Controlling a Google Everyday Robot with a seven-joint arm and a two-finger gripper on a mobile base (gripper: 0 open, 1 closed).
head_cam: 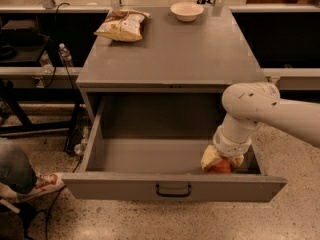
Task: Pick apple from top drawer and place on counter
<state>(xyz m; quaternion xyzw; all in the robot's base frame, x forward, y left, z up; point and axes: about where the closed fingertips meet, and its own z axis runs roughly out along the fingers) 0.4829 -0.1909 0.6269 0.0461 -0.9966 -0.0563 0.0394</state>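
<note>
Grey cabinet, top drawer [145,156] pulled fully out, black handle [173,190] at the centre of its front panel. The white robot arm [260,109] reaches in from the right and bends down into the drawer's front right corner. The gripper [223,160] sits low in that corner, directly over the apple [220,167] and in contact with it. Only part of the red-orange apple shows beneath the pale gripper parts, against the inside of the front panel. Jaw state: about half open, closing around the apple. The counter [175,54] carries a white bowl [186,11] at its back edge and a snack bag [122,25] at back left, well apart from each other.
</note>
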